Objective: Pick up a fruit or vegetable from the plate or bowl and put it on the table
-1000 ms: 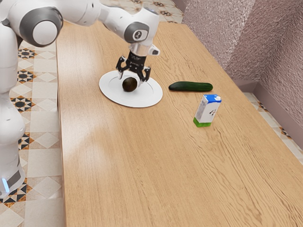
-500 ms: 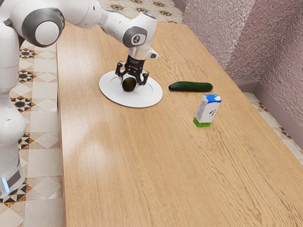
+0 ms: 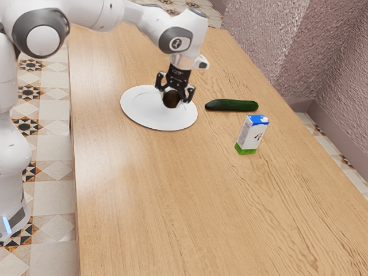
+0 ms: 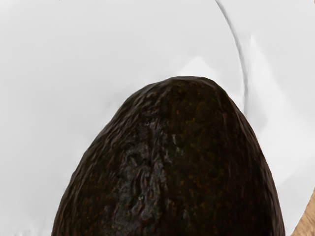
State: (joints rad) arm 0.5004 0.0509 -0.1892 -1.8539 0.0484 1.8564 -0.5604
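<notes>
My gripper [image 3: 172, 100] is over the white plate [image 3: 138, 111] in the exterior view, its two fingers on either side of a dark avocado [image 3: 171, 99] and shut on it. The avocado is above the plate's far-right part; how much air lies under it is hard to tell. In the wrist view the dark, bumpy avocado [image 4: 172, 162] looms large at the lower edge, with the white plate [image 4: 74, 59] behind it.
A green cucumber [image 3: 232, 105] lies on the wooden table [image 3: 172, 201] just beyond the plate, toward the exterior view's right. Near it stands a white, blue and green carton [image 3: 251, 135].
First the gripper came down around the avocado and closed. Since then both have shifted toward the exterior view's right and slightly up, while plate, cucumber and carton kept their places.
</notes>
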